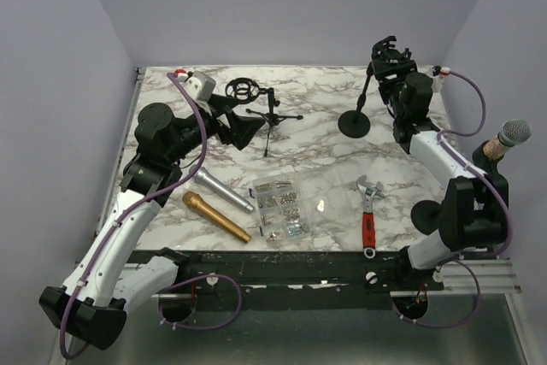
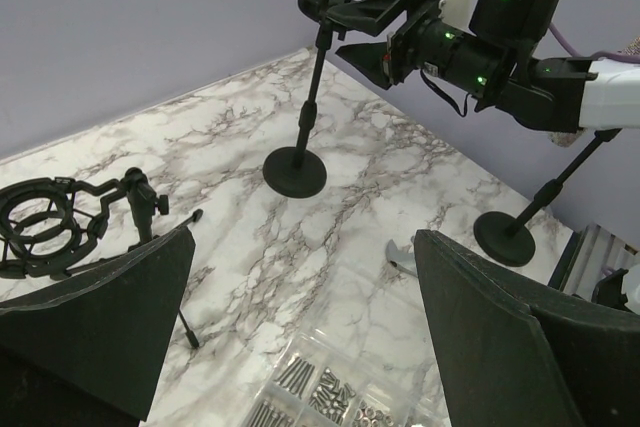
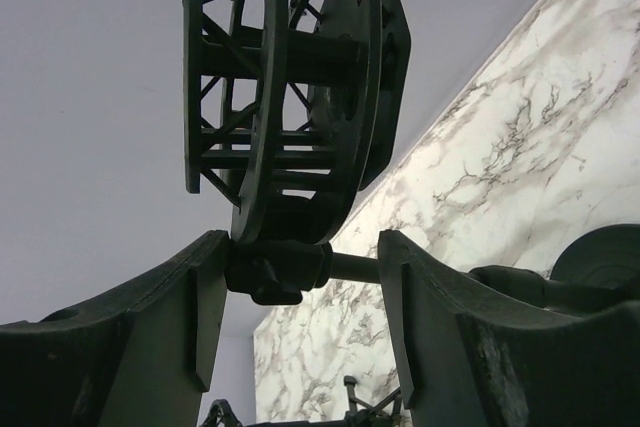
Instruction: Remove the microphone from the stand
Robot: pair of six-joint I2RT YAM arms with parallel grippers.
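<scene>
Right gripper (image 3: 300,272) jaws wide apart, straddling the pivot knob (image 3: 275,269) under an empty shock mount (image 3: 290,97) near the far right corner; whether they touch it or sit just clear, cannot tell; nothing clamped; left gripper (image 2: 300,247) spread wide, empty, over the counter (image 2: 350,177) toward the far left; microphone (image 1: 514,132), grey mesh head, sits in its stand (image 1: 425,214) at the right edge; body and pole mostly hidden behind the right arm.
</scene>
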